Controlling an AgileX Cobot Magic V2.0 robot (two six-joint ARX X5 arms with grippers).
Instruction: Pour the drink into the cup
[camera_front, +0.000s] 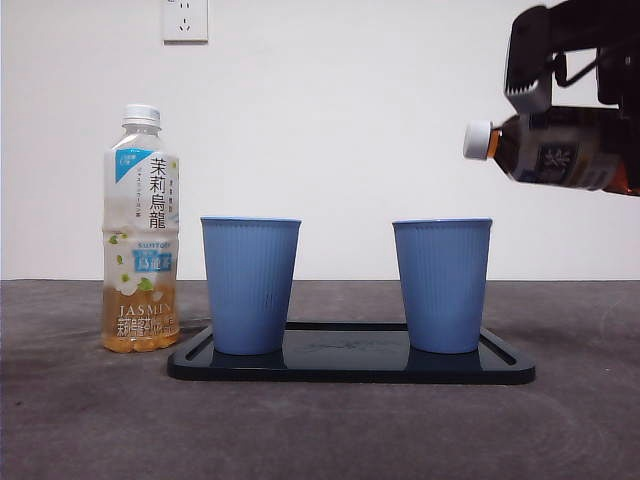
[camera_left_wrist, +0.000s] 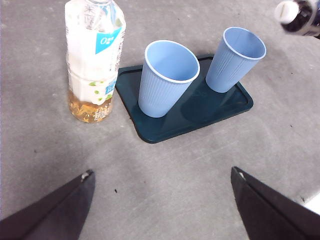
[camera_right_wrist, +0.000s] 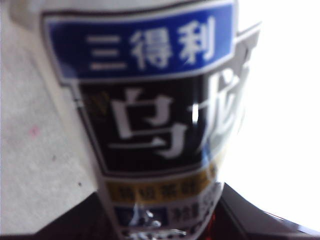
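We see the right gripper (camera_front: 575, 110) clamped on the dark tea bottle (camera_front: 560, 150), tipped nearly sideways, white cap (camera_front: 478, 140) above and just right of the right cup (camera_front: 441, 285). Both blue cups stand upright on the black tray (camera_front: 350, 370); left cup (camera_front: 250, 285) near the jasmine tea bottle (camera_front: 141, 230). Left gripper (camera_left_wrist: 160, 205) hangs wide open, holding nothing.
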